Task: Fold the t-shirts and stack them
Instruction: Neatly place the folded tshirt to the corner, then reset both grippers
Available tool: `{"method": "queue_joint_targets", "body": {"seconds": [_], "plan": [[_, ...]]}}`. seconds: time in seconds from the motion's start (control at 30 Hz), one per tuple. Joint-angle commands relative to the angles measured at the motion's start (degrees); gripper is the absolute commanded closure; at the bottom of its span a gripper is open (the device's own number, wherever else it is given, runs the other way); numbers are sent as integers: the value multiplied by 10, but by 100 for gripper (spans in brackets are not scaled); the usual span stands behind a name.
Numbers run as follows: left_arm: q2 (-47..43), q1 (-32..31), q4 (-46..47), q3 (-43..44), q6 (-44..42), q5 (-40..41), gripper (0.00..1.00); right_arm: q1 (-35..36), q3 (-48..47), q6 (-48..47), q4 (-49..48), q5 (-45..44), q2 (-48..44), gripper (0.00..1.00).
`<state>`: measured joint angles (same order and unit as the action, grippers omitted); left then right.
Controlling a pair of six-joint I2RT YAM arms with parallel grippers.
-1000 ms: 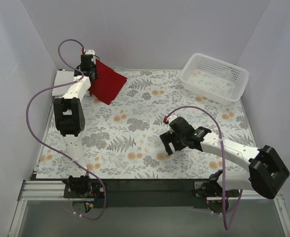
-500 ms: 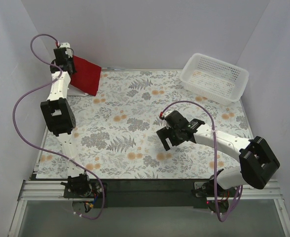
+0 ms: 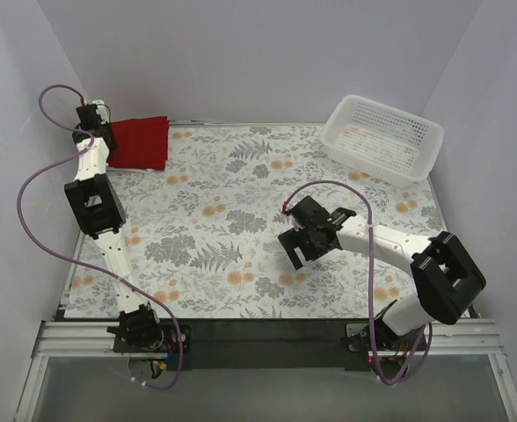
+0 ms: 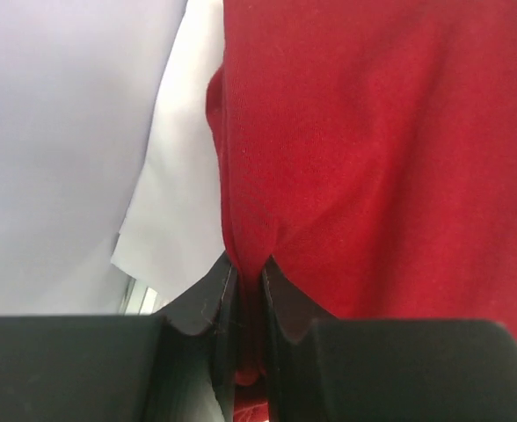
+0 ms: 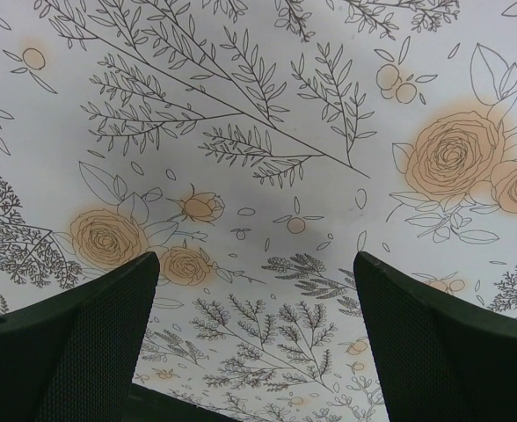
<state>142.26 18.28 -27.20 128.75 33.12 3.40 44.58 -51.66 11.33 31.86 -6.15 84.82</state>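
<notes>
From above, the left jaws sat at the far left corner of the floral-patterned bench (image 3: 241,220); the deep red, folded cloth t-shirt (image 3: 140,142) lay just to their right. Only the left wrist view showed the left jaws clamped on a pinch of that shirt's edge, and the plain white folded t-shirt (image 4: 184,202) beneath it, jutting out to their left. The right jaws hung wide apart over the middle of the bench; the right wrist view showed only floral print between them. The white plastic mesh basket (image 3: 382,136) stood well beyond them, far right.
</notes>
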Motion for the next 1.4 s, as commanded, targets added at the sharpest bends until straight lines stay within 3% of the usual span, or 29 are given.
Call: {"method": "queue_joint_targets", "body": {"seconds": [0.0,0.47,0.57,0.6,0.77,0.93,1.23,1.37], "plan": [[-20,-5,26,33,-18,55,100,-3,-24,-5,11,4,3,3],[2,-11,107,40,-81,164,100,-5,-24,-2,11,10,9,4],[-1,-13,111,28,-77,175,80,-5,-24,0,11,11,11,3],[-2,-13,113,25,-75,179,61,-5,-24,-1,11,11,11,3],[-32,-16,116,-2,-30,166,38,-5,-23,5,11,1,0,3],[-115,-35,116,-65,28,124,23,-15,-20,28,11,-35,-28,2],[-338,-164,116,-258,186,14,20,-77,-2,82,8,-111,-136,1],[-499,-237,116,-406,249,-33,18,-127,5,87,8,-134,-207,2]]}}
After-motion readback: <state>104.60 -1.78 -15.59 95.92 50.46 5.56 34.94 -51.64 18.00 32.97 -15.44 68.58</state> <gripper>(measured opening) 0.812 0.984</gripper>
